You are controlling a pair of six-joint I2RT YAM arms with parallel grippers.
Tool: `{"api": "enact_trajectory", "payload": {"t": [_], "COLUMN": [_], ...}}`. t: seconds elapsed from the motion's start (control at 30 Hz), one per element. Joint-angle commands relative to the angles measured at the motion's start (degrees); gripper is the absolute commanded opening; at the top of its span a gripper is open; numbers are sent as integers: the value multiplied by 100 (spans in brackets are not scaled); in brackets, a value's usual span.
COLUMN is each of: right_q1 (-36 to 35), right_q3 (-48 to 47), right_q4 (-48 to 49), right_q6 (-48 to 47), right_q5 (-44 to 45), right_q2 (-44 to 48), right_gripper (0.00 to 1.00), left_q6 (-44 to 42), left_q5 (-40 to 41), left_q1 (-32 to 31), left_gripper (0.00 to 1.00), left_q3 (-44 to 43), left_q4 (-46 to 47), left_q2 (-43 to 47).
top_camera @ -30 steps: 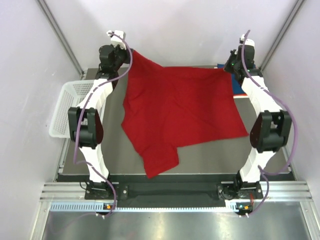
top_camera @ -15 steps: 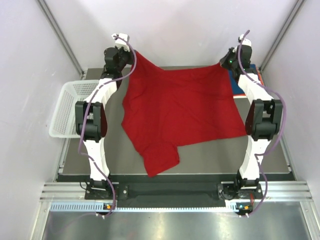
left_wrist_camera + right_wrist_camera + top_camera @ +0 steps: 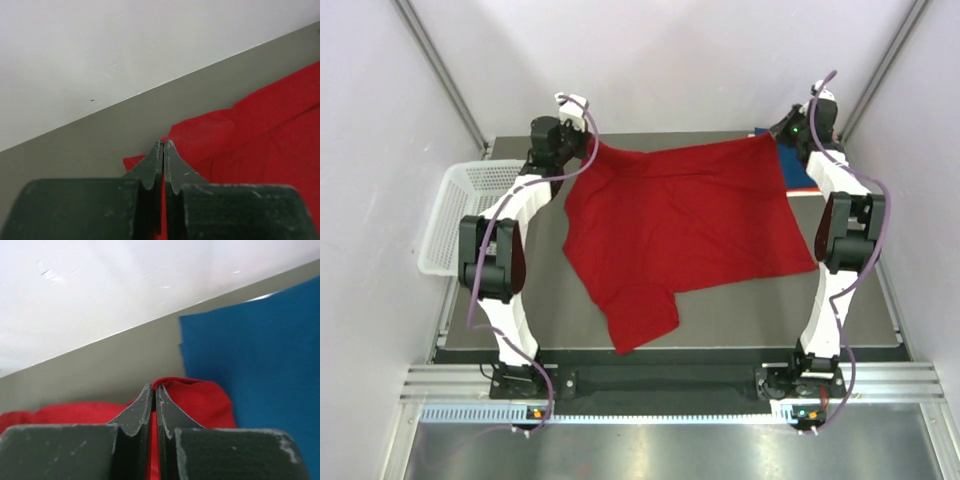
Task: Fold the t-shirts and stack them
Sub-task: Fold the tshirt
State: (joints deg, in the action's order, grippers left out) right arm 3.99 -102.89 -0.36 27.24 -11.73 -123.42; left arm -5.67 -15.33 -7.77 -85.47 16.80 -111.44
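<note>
Top external view: red t-shirt spread over the table, far corners pinched.
The left gripper and right gripper are each closed tight on a far corner of the cloth; a blue t-shirt is seen just beside the right corner.

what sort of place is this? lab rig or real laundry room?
Probably a lab test cell: plain white walls box in a grey table, and two robot arms are bolted to a metal rail at its near edge.
</note>
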Motion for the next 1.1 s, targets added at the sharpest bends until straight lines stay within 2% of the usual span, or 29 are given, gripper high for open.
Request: {"api": "enact_trajectory", "payload": {"t": [0.0,0.3,0.43,0.67,1.07], "right_q1": [242,471,480,515,533], "right_q3": [-100,594,937,1614,2528], "right_q4": [54,-306,-368,-368,-360], "right_q6": [-70,-184,-211,-228,-176], "right_q5": [-172,-392,-401,-357,-269], "right_q2": [397,793,941,1337,1733], "right_gripper": [0,0,0,0,0], "left_q6": [-531,-540,-383,-4,689], "left_q5": [-65,-505,-690,-612,-505], "left_q1": [4,-5,-14,-58,-286], "left_gripper": [0,0,0,0,0], "left_q3": [109,803,1006,1787,2340], "left_q4": [-307,-1652,-2328,-2681,-3824], "left_q2": [903,1853,1959,2521,2881]}}
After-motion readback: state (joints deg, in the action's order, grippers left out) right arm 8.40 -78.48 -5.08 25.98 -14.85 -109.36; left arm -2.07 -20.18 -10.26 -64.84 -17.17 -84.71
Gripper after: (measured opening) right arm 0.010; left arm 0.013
